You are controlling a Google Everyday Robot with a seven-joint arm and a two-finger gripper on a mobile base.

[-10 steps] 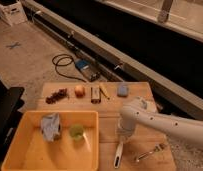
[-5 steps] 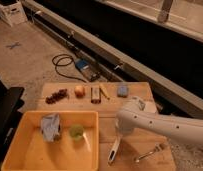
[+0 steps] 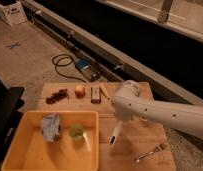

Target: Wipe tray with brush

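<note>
Yellow tray [image 3: 55, 159] sitting left on the counter [image 3: 135, 141], we are holding the brush [image 3: 115, 134] slanting downward just beside its right wall, our gripper [image 3: 120, 122] above with jaws pinching the handle's top, seemingly for reaching in to wipe.

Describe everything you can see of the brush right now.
The brush is a slim white stick, plastic-looking, with a small dark tip at its lower end. It hangs tilted, lower end leftward, above the wooden table just right of the yellow tray. Its top runs under the arm, where the gripper is shut on it. Whether the tip touches the table is unclear.
</note>
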